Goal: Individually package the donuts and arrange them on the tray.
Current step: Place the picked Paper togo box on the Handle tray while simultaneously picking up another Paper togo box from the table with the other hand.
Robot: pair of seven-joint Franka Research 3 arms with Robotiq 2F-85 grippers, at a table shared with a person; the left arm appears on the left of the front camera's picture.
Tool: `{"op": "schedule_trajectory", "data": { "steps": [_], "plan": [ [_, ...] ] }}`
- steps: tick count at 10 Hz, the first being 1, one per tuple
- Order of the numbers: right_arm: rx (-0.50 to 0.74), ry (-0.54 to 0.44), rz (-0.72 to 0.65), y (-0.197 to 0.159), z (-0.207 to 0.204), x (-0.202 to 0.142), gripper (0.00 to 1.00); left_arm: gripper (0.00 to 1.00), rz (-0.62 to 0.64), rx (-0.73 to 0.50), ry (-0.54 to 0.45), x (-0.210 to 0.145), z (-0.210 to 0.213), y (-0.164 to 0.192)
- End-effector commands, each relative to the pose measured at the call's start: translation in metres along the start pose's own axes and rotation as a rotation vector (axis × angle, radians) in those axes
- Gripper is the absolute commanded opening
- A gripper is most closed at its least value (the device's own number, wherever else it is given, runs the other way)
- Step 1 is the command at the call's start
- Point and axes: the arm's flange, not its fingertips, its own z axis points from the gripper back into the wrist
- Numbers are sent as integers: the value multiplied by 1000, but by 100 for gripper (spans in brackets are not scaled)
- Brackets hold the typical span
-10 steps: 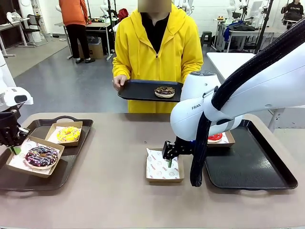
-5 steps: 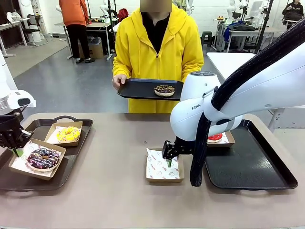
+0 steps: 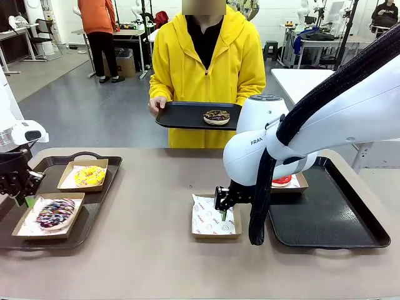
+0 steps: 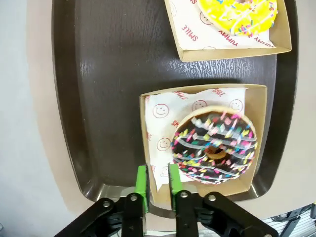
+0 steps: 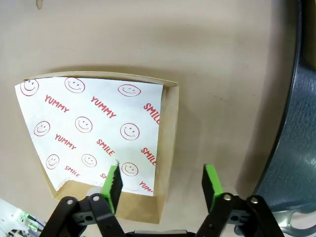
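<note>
Left gripper: where the dark tray (image 3: 100, 206) lies at our left on the desk (image 3: 156, 262), we see the left gripper (image 4: 157, 180) with its green pads pressed onto the near wall of a cardboard box (image 4: 259, 128), pinching it.
Sprinkled donut: in that pinched box we see the dark donut with purple-white sprinkles (image 4: 214, 148), lying on smiley-printed paper; in the front view the box (image 3: 25, 222) lies flat on the tray.
Yellow donut: we find the yellow donut (image 3: 90, 175) in a second box (image 3: 67, 181) on the same tray, just beyond the first and apart from it.
Right gripper: we see the right gripper (image 5: 160, 180) partly open above the near right corner of an empty paper-lined box (image 5: 168, 148) in the middle of the desk; one pad hangs over the paper, the other over the bare desk outside the box wall. We cannot tell whether it touches anything.
Red donut: we see the glossy red donut (image 3: 282, 180) in a box (image 3: 302, 181) on the right-hand tray (image 3: 337, 219), partly hidden behind the right arm.
Person: across the desk we see a person in a yellow hooded jacket (image 3: 181, 69) holding a black tray (image 3: 184, 115) that carries the chocolate-brown donut (image 3: 216, 117).
</note>
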Motion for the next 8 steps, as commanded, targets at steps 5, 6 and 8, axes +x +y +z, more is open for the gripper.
{"op": "schedule_trajectory", "data": {
  "steps": [5,6,8],
  "plan": [
    [-15,-21,-22,1,-6,-1,2,97,-20,-5,-12,-4,2,2],
    [-14,-21,-24,0,-6,-1,0,100,-21,-6,-11,-4,3,2],
    [-10,-16,-26,0,-7,0,0,100,-22,-13,-12,-4,4,3]
  ]
}}
